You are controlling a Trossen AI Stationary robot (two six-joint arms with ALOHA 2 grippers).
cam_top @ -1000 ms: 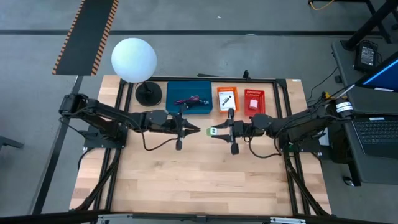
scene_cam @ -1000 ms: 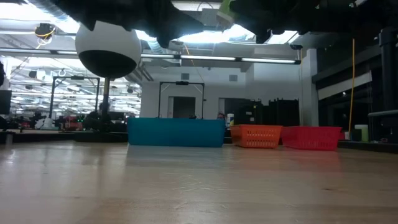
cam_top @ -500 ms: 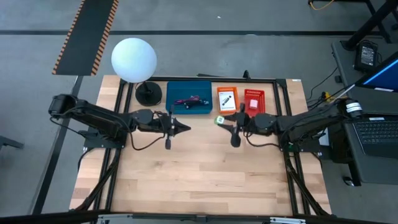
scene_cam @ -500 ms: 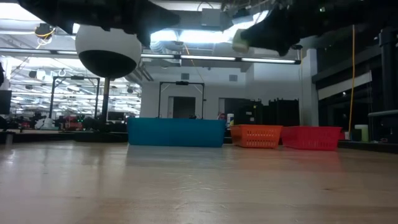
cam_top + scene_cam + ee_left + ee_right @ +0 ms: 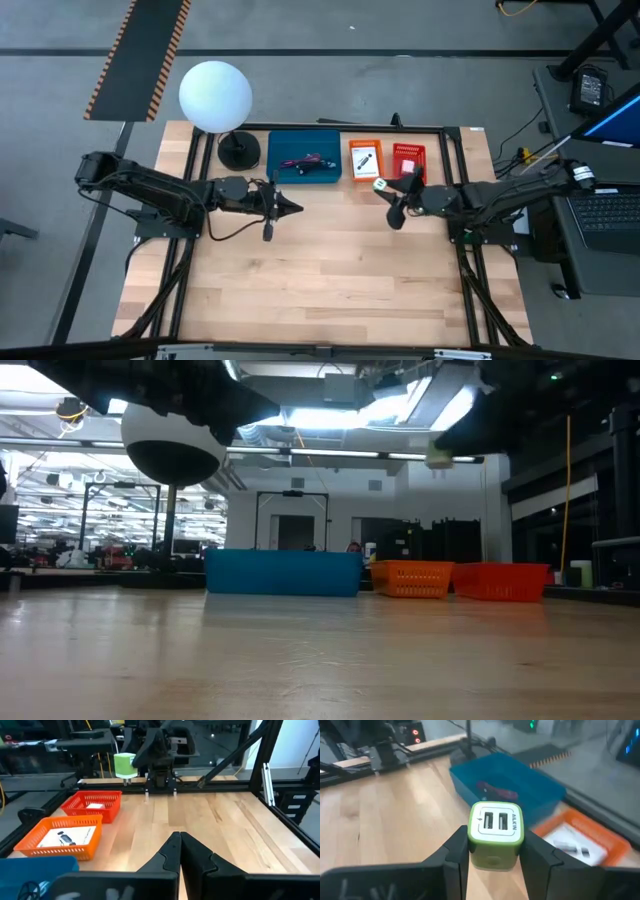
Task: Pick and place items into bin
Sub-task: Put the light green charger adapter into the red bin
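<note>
Red bin [image 5: 408, 160] contents too small.

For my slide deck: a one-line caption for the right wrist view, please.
Right gripper holds a green-and-white USB charger above the table, near the blue bin and orange basket.

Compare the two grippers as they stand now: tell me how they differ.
The right gripper is shut on a green-and-white USB charger, while the left gripper is shut and empty. The right gripper is beside the orange bin and red bin; the left gripper sits just in front of the blue bin. Both hang above the table and point toward its middle.
</note>
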